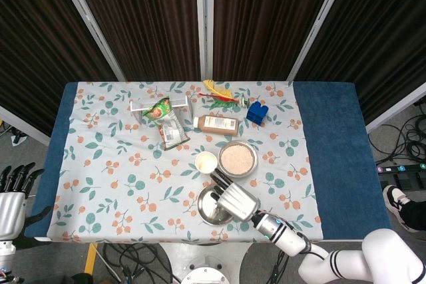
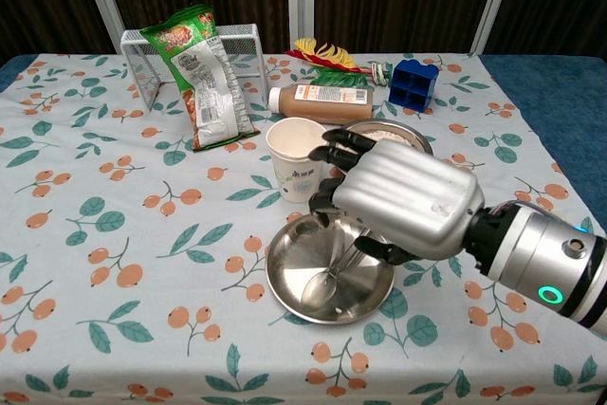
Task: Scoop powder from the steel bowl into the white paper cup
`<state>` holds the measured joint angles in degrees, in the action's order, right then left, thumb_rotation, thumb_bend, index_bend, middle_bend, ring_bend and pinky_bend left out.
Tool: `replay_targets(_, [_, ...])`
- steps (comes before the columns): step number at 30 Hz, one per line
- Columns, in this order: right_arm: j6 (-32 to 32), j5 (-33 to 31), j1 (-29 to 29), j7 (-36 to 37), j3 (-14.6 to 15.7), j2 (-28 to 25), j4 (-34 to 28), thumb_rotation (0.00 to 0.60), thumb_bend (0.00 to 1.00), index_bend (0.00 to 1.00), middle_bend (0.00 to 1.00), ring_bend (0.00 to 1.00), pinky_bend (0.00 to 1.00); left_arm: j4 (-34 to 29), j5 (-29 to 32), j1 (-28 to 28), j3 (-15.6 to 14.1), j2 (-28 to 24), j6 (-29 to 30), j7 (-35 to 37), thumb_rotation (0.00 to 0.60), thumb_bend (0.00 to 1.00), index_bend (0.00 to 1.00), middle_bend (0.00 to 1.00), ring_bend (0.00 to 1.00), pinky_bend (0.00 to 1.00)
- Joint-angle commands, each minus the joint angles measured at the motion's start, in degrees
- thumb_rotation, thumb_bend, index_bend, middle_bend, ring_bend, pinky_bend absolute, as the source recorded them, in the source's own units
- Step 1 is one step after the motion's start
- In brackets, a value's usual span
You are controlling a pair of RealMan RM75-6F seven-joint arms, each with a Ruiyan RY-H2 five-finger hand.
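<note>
The steel bowl [image 1: 237, 158] of pale powder sits mid-table; in the chest view only the far rim of this bowl [image 2: 384, 132] shows behind my right hand [image 2: 403, 206]. The white paper cup [image 2: 297, 158] stands upright just left of it, the same cup [image 1: 206, 161] showing in the head view. My right hand [image 1: 236, 201] hovers over an empty steel plate [image 2: 285, 277] and grips the handle of a metal spoon [image 2: 325, 284], whose scoop rests in the plate. My left hand [image 1: 10, 194] hangs off the table's left edge, fingers apart, holding nothing.
A green snack bag [image 2: 199, 78] leans on a white wire rack [image 2: 142, 45] at the back left. A brown bottle [image 2: 318, 99] lies behind the cup. A blue block [image 2: 410, 82] and a colourful toy [image 2: 322, 52] sit at the back.
</note>
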<state>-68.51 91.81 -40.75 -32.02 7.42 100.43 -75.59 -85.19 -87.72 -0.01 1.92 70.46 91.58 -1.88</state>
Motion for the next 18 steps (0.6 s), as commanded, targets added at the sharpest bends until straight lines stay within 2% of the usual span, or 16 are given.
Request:
replay_targets(1, [-6.61, 2.1, 2.86, 1.7, -1.08, -4.91, -3.66, 0.6, 0.29, 0.36, 0.37, 0.06, 0.0, 0.24, 0.05, 0.05, 0.01, 0.04, 0.02, 0.29, 0.6, 0.02, 0.27, 0.22, 0.13, 0.06])
replay_targets(7, [-17.85, -1.91, 11.54, 9.29, -2.56, -18.75, -11.7, 0.6, 0.29, 0.31, 0.35, 0.08, 0.0, 1.03, 0.31, -0.54, 0.16, 0.56, -1.05, 0.83, 0.6, 0.02, 0.27, 0.22, 0.13, 0.06])
replay_targets(12, [-24.7, -5.94, 20.41, 20.12, -1.25, -28.1, -15.8, 0.6, 0.29, 0.1, 0.19, 0.02, 0.0, 1.06, 0.3, -1.39, 0.62, 1.06, -1.74, 0.52, 0.6, 0.02, 0.27, 0.22, 0.13, 0.06])
replay_targets(15, [-27.31, -5.91, 24.82, 28.92, 0.37, -31.74, -16.34, 0.6, 0.29, 0.03, 0.14, 0.0, 0.0, 0.63, 0.53, -1.76, 0.85, 1.04, -2.17, 0.08, 0.6, 0.02, 0.27, 0.22, 0.13, 0.06])
replay_targets(18, [-28.95, -5.43, 27.53, 32.1, 0.63, -33.26, -15.83, 0.6, 0.29, 0.02, 0.12, 0.0, 0.0, 0.11, 0.55, -2.2, 1.01, 1.09, -2.59, -0.5, 0.6, 0.02, 0.27, 0.22, 0.13, 0.06])
